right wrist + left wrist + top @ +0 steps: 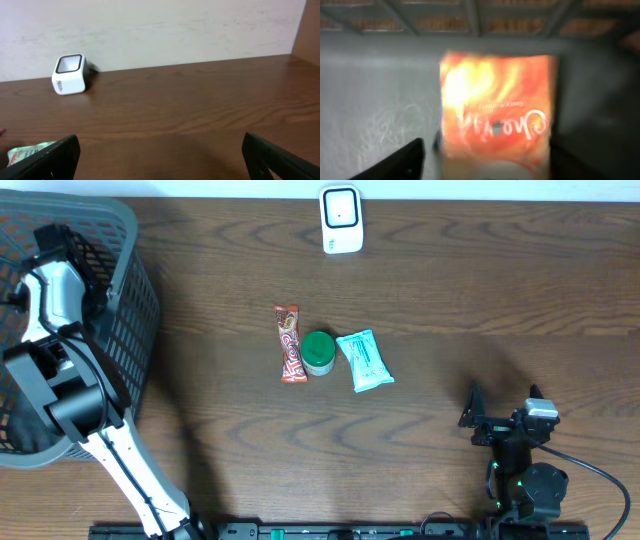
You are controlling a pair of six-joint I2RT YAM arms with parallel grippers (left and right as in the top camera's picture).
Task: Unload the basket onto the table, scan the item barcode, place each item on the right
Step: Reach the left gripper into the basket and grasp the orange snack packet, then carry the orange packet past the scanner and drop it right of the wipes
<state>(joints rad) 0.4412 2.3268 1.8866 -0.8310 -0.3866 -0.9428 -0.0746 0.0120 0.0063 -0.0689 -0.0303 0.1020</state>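
Dark brown table (450, 290), streaked with wavy, lighter wood grain. At ten o'clock, grey basket (135, 290) in an open lattice pattern. Inside it, blurred in the left wrist view: pouch (497, 115) in flaming orange and red, with a yellow-white glow and pale script lettering. At twelve o'clock, white scanner (341, 218) with a dark-rimmed window. At centre, from nine to three o'clock: red-brown candy bar (290, 343) with white swirled lettering, tub (319, 352) with a green lid, mint-green packet (364, 360) with white markings. Over the basket, white-and-black left arm (50, 290). At five o'clock, black right arm (520, 470) dotted with green lights. Behind, cream wall (175, 30), faintly mottled.
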